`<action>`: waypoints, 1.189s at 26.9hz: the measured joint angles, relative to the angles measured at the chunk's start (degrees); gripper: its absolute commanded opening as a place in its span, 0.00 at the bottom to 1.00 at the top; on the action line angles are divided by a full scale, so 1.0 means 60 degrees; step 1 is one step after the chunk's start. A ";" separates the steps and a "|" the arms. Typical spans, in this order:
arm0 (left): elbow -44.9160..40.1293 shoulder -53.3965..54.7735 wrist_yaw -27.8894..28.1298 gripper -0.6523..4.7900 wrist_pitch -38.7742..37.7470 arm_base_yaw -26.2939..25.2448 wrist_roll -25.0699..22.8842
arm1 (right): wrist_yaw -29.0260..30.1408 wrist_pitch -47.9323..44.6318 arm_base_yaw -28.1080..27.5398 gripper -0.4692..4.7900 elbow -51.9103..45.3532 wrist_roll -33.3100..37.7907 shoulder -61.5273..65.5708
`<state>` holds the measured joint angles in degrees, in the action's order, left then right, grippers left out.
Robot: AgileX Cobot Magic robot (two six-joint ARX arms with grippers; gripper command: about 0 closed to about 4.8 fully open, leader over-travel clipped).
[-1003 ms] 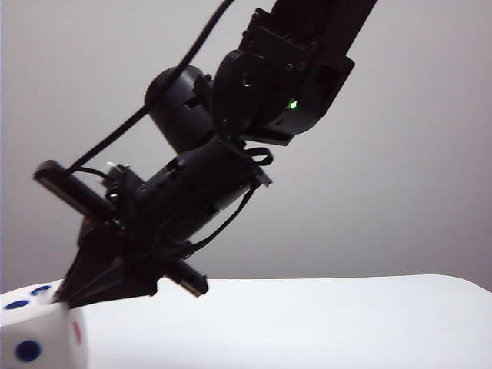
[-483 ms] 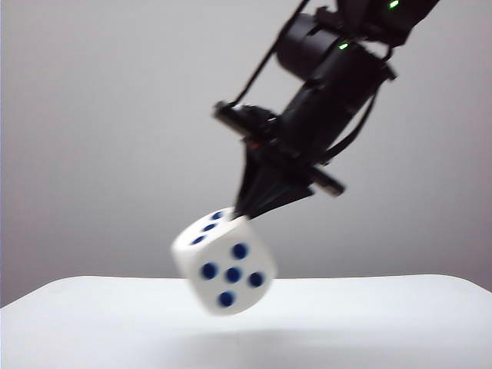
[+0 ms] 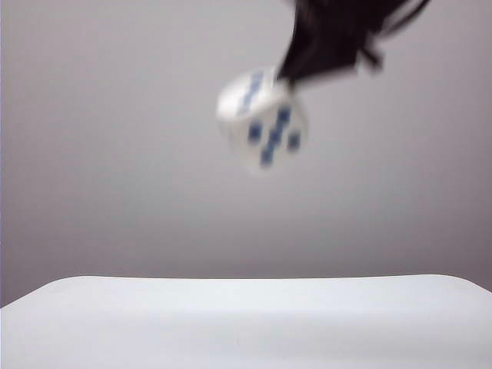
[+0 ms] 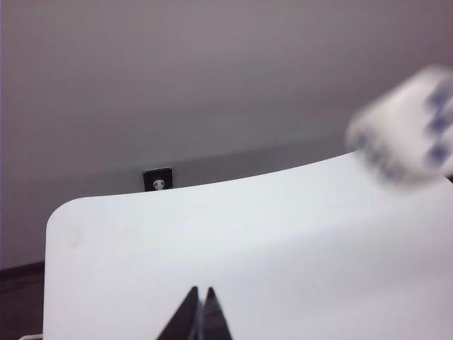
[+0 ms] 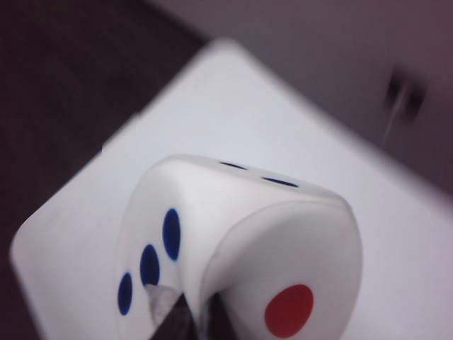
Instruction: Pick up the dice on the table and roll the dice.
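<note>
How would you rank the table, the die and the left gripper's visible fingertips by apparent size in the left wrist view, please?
1. The table fills most of the lower picture.
2. The die is a blurred patch, airborne near the camera, so it may look inflated.
3. The left gripper shows only its shut fingertips.

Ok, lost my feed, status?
Right gripper pinching dice, high over table. Left gripper shut, empty, high over table. Nothing in the way.
</note>
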<state>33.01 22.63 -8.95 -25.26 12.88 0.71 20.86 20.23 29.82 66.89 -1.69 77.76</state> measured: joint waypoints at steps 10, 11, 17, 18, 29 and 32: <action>0.0000 0.0896 -0.0386 0.11 0.0401 0.0000 0.0000 | -0.1617 -0.0616 -0.0284 0.87 0.0076 -0.1406 -0.4127; 0.0000 0.0973 -0.0430 0.11 0.0474 0.0000 0.0000 | -0.1745 -0.0135 -0.0280 0.87 0.0062 -0.1344 -0.4124; -0.0004 0.1177 -0.1359 0.11 0.0674 0.0000 0.0000 | -0.2320 0.2160 -0.0277 0.87 -0.0230 -0.0958 -0.4116; -0.0004 0.1177 -0.1479 0.11 0.0736 0.0000 0.0000 | -0.2433 0.2320 -0.0277 0.87 -0.0375 -0.0943 -0.4116; -0.0004 0.1173 -0.1916 0.11 0.0860 0.0000 0.0000 | -0.2765 0.2758 -0.0280 0.87 -0.0838 -0.0539 -0.4102; -0.0004 0.1177 -0.2138 0.11 0.0860 0.0000 0.0000 | -0.2772 0.3264 -0.0280 0.79 -0.0834 -0.0433 -0.4102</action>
<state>32.99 29.69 -21.78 -20.10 12.88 0.71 4.23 39.81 28.14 61.89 -4.29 53.15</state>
